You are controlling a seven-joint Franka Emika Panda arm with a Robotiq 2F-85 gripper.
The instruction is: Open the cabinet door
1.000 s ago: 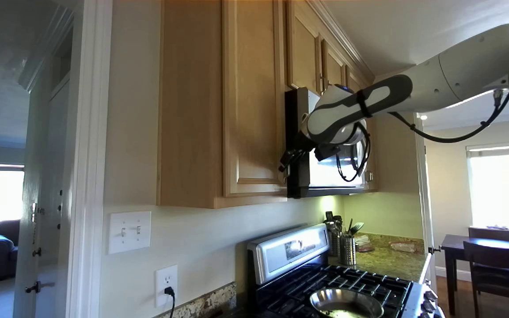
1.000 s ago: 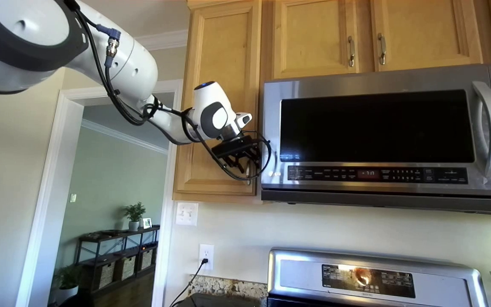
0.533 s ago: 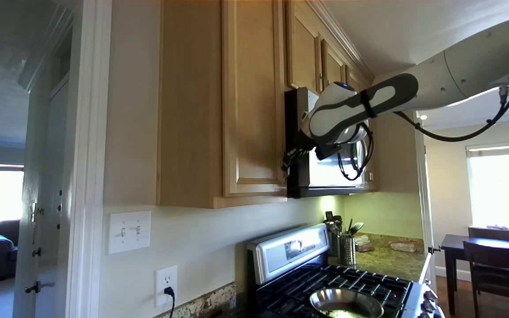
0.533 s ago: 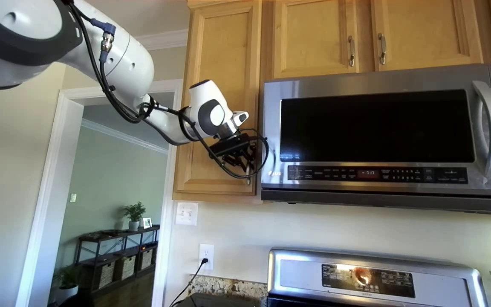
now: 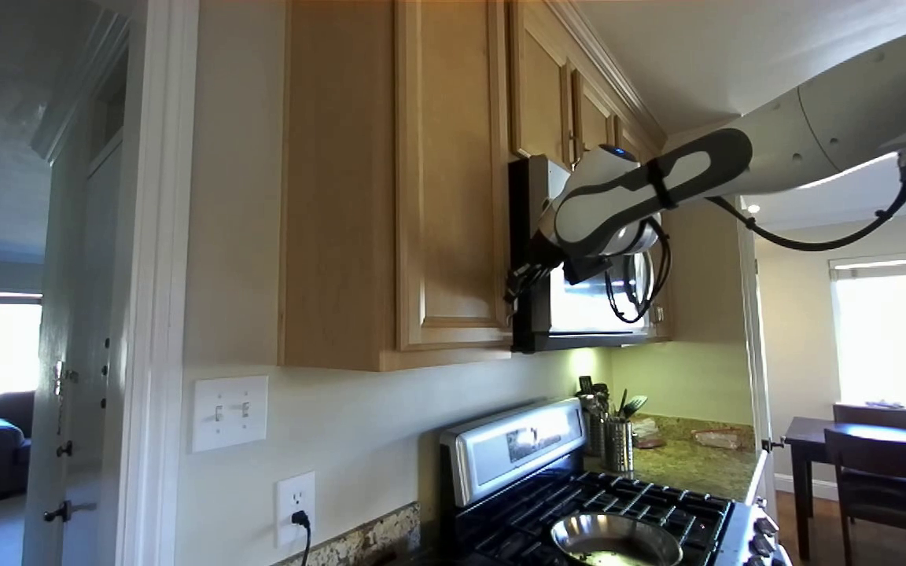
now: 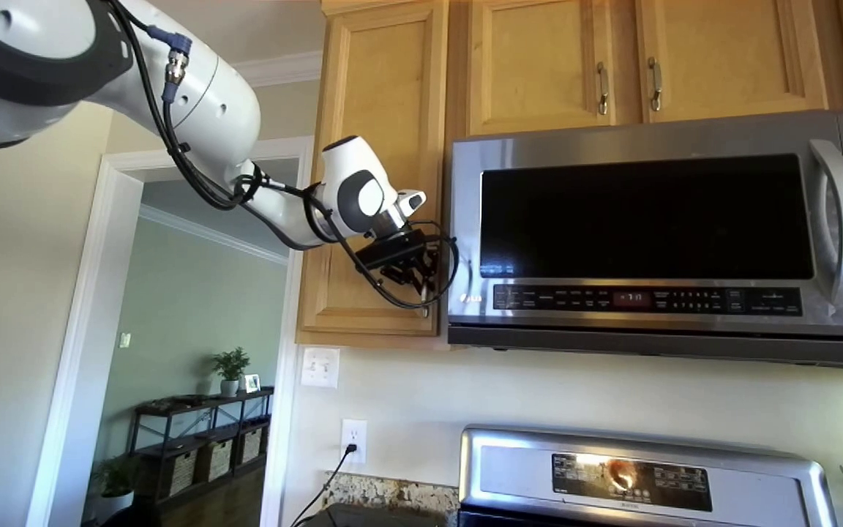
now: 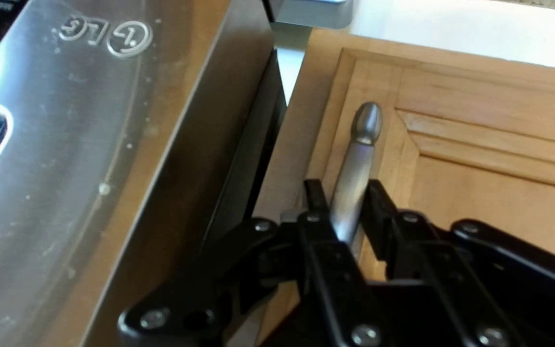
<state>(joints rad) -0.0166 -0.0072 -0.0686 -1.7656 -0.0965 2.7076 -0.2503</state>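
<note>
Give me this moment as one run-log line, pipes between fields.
phase: grasp | gripper: closed on metal handle | cabinet door: shut | microwave: beside door | likely next: pull handle outward

Speckled counter [image 5: 689, 472] — metal utensil canisters [image 5: 620, 446]

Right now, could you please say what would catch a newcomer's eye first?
Probably the white robot arm across an exterior view's upper left, then the steel microwave at right, above the stove. In the wrist view, the metal handle on the cabinet door stands out, flanked by the black gripper.
</note>
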